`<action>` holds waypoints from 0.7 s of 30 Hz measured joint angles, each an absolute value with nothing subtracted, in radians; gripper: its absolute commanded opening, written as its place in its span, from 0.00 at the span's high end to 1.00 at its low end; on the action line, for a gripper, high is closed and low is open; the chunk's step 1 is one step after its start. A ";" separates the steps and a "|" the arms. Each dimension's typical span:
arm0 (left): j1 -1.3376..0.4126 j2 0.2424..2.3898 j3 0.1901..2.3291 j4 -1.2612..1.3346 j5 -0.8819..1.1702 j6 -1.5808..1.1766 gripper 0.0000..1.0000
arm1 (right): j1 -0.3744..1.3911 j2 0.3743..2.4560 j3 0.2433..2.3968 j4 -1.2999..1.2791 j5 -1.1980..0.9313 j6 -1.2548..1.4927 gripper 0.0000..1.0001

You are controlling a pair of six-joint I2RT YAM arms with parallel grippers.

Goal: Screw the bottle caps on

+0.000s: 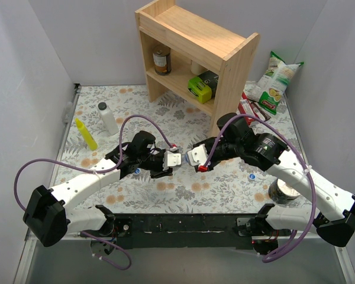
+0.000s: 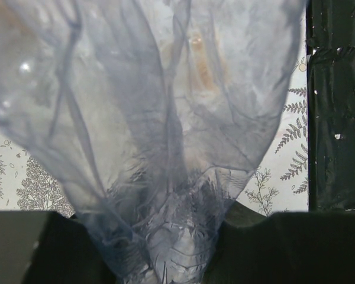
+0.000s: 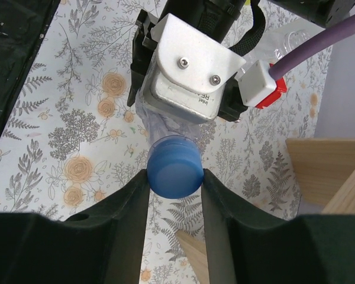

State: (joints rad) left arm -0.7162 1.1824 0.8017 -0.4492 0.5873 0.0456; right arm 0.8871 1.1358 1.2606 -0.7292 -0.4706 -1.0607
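At the middle of the table (image 1: 183,198), the left gripper (image 2: 165,242), pointing toward 3 o'clock in the top view, is clamped on the body of the crumpled clear bottle (image 2: 165,130). The right gripper (image 3: 175,180), facing 9 o'clock, pinches the blue cap (image 3: 175,171) seated on that bottle's neck. A loose cap (image 1: 252,176) lies at its 4 o'clock.

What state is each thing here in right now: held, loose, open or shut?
clear crumpled plastic bottle: squeezed in the left gripper.
small round blue plastic cap: on that bottle's mouth, pinched by the right gripper.
left gripper: shut on the bottle.
right gripper: shut on the cap.
second blue cap: loose on the table.
opaque white bottle: upright, dark cap on.
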 measured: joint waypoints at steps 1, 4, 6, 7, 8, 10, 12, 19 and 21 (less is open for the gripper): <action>-0.716 1.184 0.802 -0.448 0.588 0.046 1.00 | 0.887 1.136 1.261 -0.732 -0.471 -1.061 0.61; -0.716 1.186 0.802 -0.449 0.588 0.049 1.00 | 0.888 1.139 1.262 -0.735 -0.473 -1.060 0.70; -0.716 1.186 0.802 -0.450 0.588 0.048 1.00 | 0.888 1.144 1.266 -0.738 -0.474 -1.053 0.77; -0.716 1.186 0.802 -0.450 0.588 0.047 1.00 | 0.888 1.148 1.271 -0.739 -0.474 -1.046 0.79; -0.715 1.186 0.802 -0.449 0.586 0.045 1.00 | 0.888 1.154 1.277 -0.741 -0.473 -1.031 0.80; -0.715 1.186 0.801 -0.442 0.570 0.024 1.00 | 0.887 1.172 1.292 -0.742 -0.465 -0.971 0.82; -0.715 1.184 0.793 -0.423 0.537 -0.012 1.00 | 0.880 1.202 1.317 -0.746 -0.448 -0.892 0.83; -0.719 1.187 0.754 -0.304 0.277 -0.125 1.00 | 0.759 1.304 1.308 -0.612 -0.483 -0.442 0.99; -0.723 1.195 0.739 -0.253 0.194 -0.136 1.00 | 0.703 1.322 1.280 -0.543 -0.542 -0.306 0.97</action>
